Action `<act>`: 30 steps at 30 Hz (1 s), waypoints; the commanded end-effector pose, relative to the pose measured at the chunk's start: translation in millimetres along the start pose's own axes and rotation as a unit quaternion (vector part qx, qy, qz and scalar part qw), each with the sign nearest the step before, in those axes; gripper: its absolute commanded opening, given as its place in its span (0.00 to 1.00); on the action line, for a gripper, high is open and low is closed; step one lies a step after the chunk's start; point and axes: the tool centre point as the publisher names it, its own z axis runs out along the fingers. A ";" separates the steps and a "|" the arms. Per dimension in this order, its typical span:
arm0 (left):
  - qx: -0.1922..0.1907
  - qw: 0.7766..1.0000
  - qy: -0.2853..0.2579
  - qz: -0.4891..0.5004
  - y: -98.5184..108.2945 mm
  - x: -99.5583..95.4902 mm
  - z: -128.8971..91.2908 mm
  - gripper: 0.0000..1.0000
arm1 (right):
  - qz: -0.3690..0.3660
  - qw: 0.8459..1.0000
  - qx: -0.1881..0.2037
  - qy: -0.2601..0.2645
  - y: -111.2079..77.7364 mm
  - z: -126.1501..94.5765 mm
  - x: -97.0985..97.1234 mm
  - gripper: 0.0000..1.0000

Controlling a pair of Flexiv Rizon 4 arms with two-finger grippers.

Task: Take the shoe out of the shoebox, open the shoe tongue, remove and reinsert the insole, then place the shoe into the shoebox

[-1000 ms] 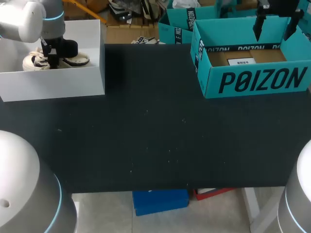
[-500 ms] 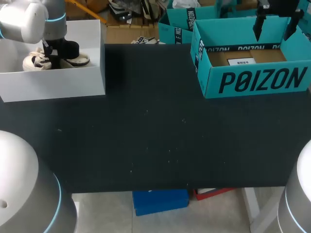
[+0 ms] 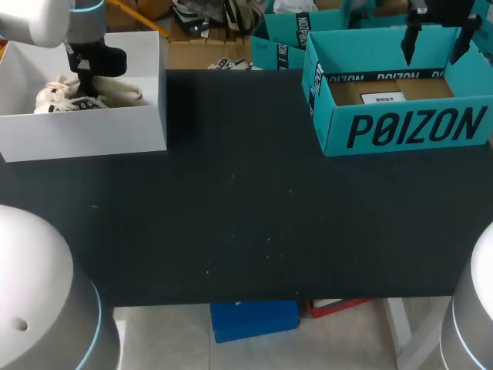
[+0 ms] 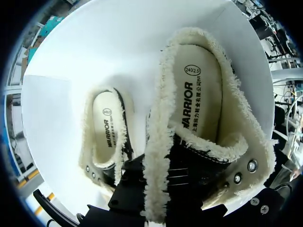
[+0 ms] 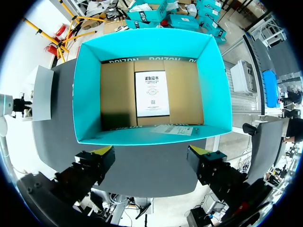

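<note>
The bench (image 3: 246, 231) carries two boxes. The open teal box (image 3: 400, 127) is at its far right corner, with only a card lying on its cardboard floor. The white shoebox (image 3: 85, 135) is at the far left corner, and both fleece-lined shoes are still inside it. Over the last second my left arm has risen a little inside the shoebox. The shoe (image 4: 201, 99) has tipped up with it, and in the left wrist view it now sits much closer than the second shoe (image 4: 106, 132), which lies flat on the box floor beside it. From that I judge the lift-out has begun but isn't finished, because the shoe hasn't cleared the walls yet. The tongue and insole steps all still lie ahead. The left end effector (image 4: 158, 189) is clamped on the shoe's fleecy collar edge, which runs down between its fingers. The grip is on soft trim at one side, so I'd expect the shoe to swing as it comes up over the wall. The right end effector (image 5: 151, 156) hasn't moved. It hangs above the teal box with its fingers spread wide and nothing in them.
</note>
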 end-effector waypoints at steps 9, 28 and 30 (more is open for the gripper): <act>-0.022 1.000 0.012 -0.004 -3.7 -9.3 -87.7 0.00 | 0.000 1.000 0.000 0.000 0.0 -0.5 0.0 1.00; -0.012 0.998 -0.049 -0.044 -48.6 34.1 -197.1 0.00 | 0.000 1.000 0.000 0.000 0.0 -0.5 0.0 1.00; -0.017 0.998 -0.050 -0.033 -61.3 44.3 -199.1 0.00 | 0.000 1.000 0.000 0.000 0.0 -0.5 0.0 1.00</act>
